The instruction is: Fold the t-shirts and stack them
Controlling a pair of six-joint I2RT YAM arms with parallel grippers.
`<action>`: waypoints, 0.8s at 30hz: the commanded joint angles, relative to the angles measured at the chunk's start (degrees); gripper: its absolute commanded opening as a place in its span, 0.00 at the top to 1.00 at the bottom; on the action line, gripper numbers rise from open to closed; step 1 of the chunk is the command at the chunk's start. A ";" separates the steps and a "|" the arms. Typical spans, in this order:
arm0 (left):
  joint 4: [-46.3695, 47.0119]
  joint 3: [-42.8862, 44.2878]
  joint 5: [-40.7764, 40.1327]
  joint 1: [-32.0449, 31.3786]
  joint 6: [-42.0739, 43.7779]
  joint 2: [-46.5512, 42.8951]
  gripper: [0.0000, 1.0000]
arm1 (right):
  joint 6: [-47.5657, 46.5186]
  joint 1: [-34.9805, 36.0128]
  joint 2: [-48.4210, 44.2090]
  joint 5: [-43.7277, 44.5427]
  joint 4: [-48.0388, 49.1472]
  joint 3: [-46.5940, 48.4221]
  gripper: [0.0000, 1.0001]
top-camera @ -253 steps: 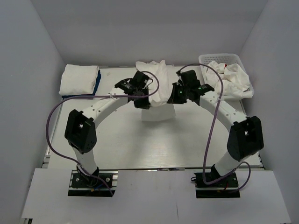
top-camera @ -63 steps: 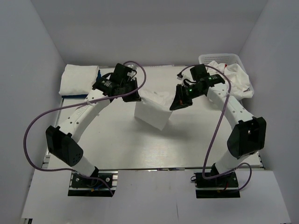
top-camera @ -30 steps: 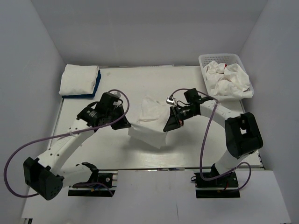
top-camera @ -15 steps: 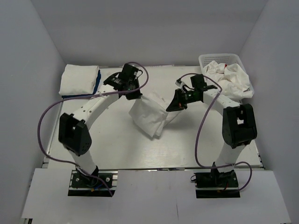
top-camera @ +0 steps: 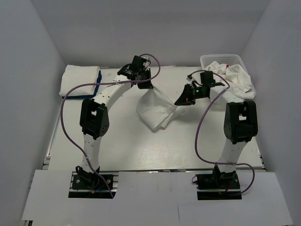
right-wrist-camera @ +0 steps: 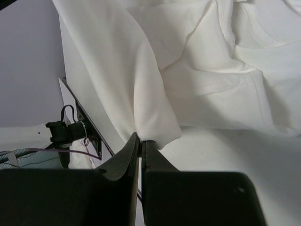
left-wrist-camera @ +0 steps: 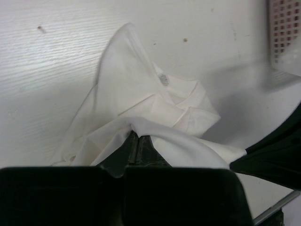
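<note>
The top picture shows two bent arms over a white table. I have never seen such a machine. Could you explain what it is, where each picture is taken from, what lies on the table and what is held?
It is a robot with two arms, each ending in a two-finger gripper. The wide picture comes from a fixed camera above and behind them; the other two come from cameras on the wrists. The left gripper and the right gripper are both shut on one white t-shirt, held up between them over the table. At the far left lies a folded stack, white on blue. At the far right a mesh basket holds more crumpled shirts.
</note>
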 commanded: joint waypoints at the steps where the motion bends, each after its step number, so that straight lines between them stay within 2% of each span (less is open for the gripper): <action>1: 8.71 2.94 9.29 0.44 2.53 0.27 1.00 | 0.70 -1.24 0.36 0.44 1.20 0.38 1.00; 6: 15.48 3.46 13.80 0.96 1.30 5.46 1.00 | 1.31 -2.73 2.99 -0.44 5.50 -1.03 1.00; 9: 20.49 3.46 14.42 0.96 0.16 8.89 0.94 | 1.84 -3.78 5.89 3.07 7.18 0.90 1.00; 13: 23.40 11.08 16.88 0.96 -0.72 14.95 0.89 | 3.77 -5.71 8.36 7.38 9.28 2.92 1.00; 15: 23.93 14.00 18.54 0.96 -0.72 17.68 0.75 | 4.47 -6.33 8.19 10.43 11.13 3.63 1.00; 17: 26.28 14.89 19.24 0.96 -1.25 17.68 0.69 | 5.00 -6.60 7.75 11.94 12.18 4.86 1.00; 19: 28.05 14.89 19.78 0.96 -2.04 17.68 0.53 | 5.18 -6.77 7.22 13.79 12.89 5.21 1.00; 20: 28.06 14.89 20.39 0.96 -2.04 17.68 0.40 | 5.09 -6.60 7.13 14.06 13.15 5.12 1.00; 21: 28.06 14.89 20.39 0.96 -2.04 17.68 0.01 | 5.09 -6.77 7.22 13.98 13.07 5.82 0.78; 23: 25.53 14.89 19.87 0.96 -2.04 17.68 0.00 | 4.13 -6.78 7.39 14.41 10.35 6.79 0.47; 24: 24.12 14.89 18.47 0.96 -1.43 16.81 0.00 | 3.95 -6.78 7.13 14.50 9.38 8.01 0.14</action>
